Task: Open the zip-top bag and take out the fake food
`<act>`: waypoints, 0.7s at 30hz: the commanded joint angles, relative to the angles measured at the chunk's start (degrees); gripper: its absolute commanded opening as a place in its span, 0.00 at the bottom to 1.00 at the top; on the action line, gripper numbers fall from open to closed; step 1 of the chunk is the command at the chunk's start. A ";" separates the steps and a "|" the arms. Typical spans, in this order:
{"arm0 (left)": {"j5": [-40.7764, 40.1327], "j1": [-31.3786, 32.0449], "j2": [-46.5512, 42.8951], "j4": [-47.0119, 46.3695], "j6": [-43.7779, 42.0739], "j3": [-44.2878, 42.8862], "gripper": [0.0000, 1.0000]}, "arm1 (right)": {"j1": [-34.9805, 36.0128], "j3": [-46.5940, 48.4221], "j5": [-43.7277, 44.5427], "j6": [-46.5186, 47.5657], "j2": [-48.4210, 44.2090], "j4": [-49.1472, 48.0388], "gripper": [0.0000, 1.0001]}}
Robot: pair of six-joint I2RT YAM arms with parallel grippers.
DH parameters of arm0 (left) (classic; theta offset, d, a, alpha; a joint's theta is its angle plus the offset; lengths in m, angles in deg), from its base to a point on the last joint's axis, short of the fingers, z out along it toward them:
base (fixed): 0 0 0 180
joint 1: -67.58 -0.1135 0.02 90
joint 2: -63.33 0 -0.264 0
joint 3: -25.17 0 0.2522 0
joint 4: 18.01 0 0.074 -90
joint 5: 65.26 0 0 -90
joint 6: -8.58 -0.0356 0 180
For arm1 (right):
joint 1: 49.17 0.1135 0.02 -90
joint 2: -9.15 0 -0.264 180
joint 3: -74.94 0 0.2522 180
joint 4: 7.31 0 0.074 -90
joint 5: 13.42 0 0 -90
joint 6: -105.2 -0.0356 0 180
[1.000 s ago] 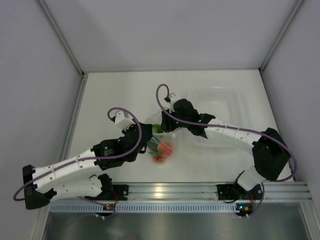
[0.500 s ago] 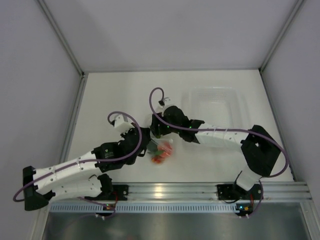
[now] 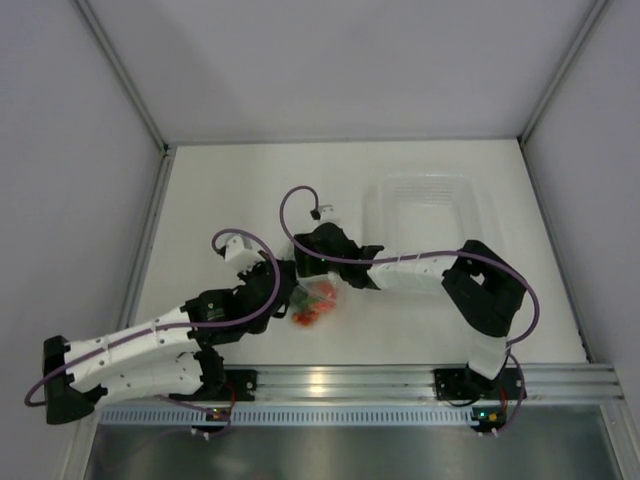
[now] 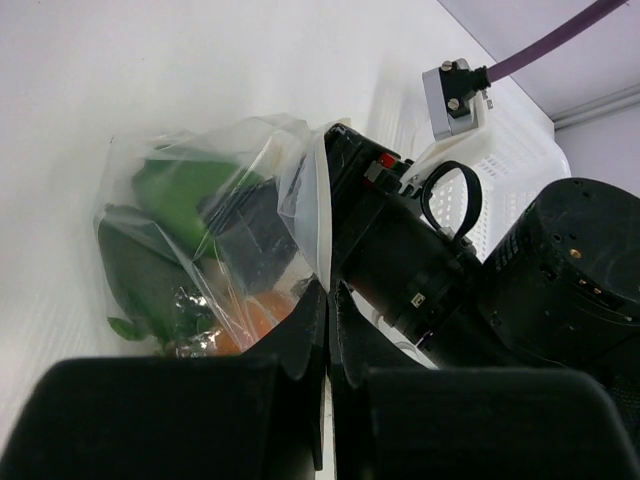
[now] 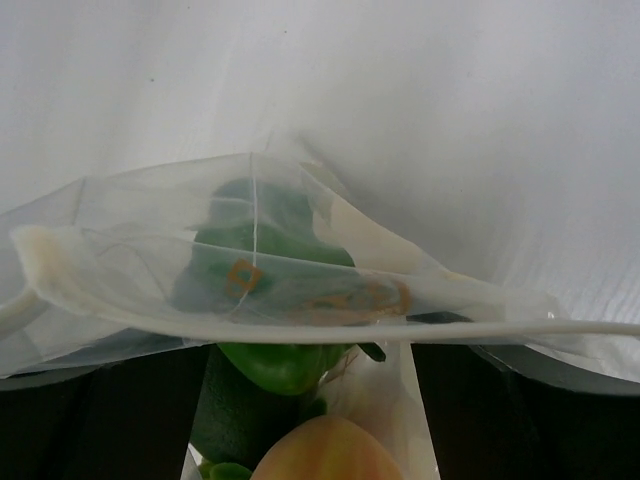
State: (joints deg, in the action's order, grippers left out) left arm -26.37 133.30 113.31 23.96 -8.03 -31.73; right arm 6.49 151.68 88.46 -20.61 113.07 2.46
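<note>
Plastic film is all that separates the two claws at the middle of the table (image 3: 230,200). The zip-top bag (image 3: 316,300) lies there, well clear of the clear tray (image 3: 430,188) at the far right. The left gripper (image 4: 327,296) comes in from the near left with its jaws pressed together on a fold of the bag's edge, so the bag sits just to its right.

The right gripper (image 3: 308,274) reaches across from the right and points down at the bag from the far side. In its wrist view its jaws stand wide apart, and the zip rim (image 5: 300,332) stretches crosswise in front of them. I cannot tell whether either finger touches the film.

The fake food, a green pepper (image 5: 272,362), a peach (image 5: 322,452) and a dark avocado (image 4: 140,282), is bunched inside, on the near side of that rim. By my reading the mouth faces the right claw, so that arm is better placed to reach in while the left anchors the bag.
</note>
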 commanded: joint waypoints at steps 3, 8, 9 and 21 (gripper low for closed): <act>-1.18 0.12 -1.46 -1.22 0.62 0.42 0.00 | 0.50 2.41 2.89 -0.75 4.09 -2.42 0.81; -0.30 0.12 -1.55 -1.14 0.18 0.24 0.00 | 0.24 5.04 4.55 -0.13 8.05 0.55 0.86; -0.30 0.12 -1.72 -1.22 0.09 0.42 0.00 | 0.15 4.96 4.82 -0.05 8.40 0.56 0.86; -1.88 0.12 -5.85 -1.14 -1.58 3.49 0.00 | -1.52 3.81 3.41 -0.57 12.53 -1.02 0.90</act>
State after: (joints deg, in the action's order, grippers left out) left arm -27.18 132.97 110.12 24.29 -8.93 -28.49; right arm 6.68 156.34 88.64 -21.10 121.24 -2.63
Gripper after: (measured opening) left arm 0.023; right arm 0.894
